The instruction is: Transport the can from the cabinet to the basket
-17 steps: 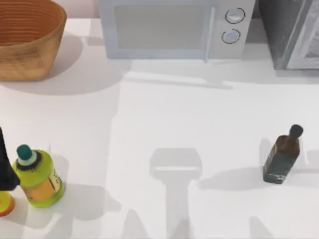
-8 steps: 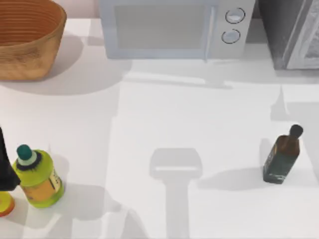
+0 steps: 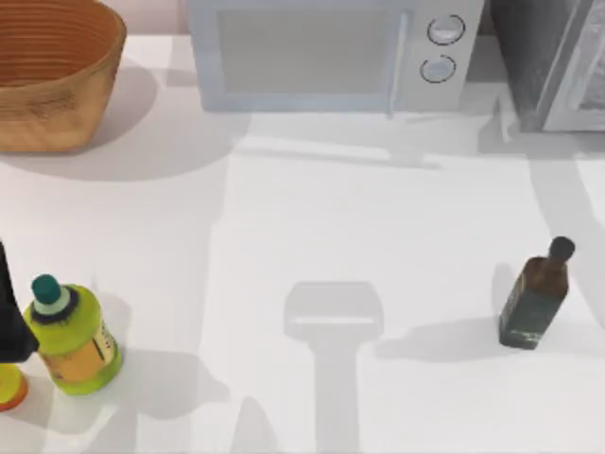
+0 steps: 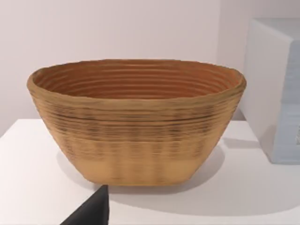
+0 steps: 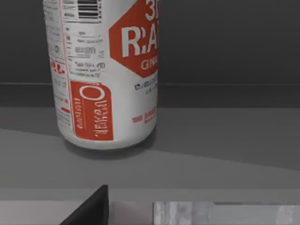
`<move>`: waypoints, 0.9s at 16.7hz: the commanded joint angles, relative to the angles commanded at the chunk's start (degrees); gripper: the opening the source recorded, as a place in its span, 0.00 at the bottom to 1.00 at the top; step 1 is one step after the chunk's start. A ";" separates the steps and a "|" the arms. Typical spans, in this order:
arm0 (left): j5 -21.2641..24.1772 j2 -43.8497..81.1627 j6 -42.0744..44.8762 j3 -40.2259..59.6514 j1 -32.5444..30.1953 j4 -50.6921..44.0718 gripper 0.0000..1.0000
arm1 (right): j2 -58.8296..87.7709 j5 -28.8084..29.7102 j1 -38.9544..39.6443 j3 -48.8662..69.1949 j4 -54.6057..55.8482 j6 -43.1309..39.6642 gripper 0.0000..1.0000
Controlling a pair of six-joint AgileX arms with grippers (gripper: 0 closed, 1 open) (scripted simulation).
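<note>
Can (image 5: 105,75) stands upright on a grey shelf surface inside the dark cabinet, seen close up in our right wrist view: white body, red label patches, barcode near the top. Nothing touches it there. A dark wedge of our right gripper shows at the frame edge; we cannot tell whether its fingers are released or clenched.

Cabinet (image 3: 553,61) sits at the far right corner of the table in the top view, dark speckled body with a lighter grey door panel, partly cut off. Just beside it on its left is the pale microwave (image 3: 326,52) with two round knobs.

Basket (image 3: 52,71) is at the far left corner, well apart from the cabinet, upright. Our left wrist view faces it (image 4: 136,119) side-on, ribbed inside and thick rim, with the microwave's side near it. A dark bit of our left gripper shows low in that view; fingers: cannot tell.

On the near table (image 3: 302,218): yellow-green bottle (image 3: 71,336) with teal cap at left, dark bottle (image 3: 536,295) at right, both upright.
</note>
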 joint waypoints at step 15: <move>0.00 0.00 0.00 0.00 0.00 0.00 1.00 | 12.47 3.78 3.56 15.26 -2.28 0.11 1.00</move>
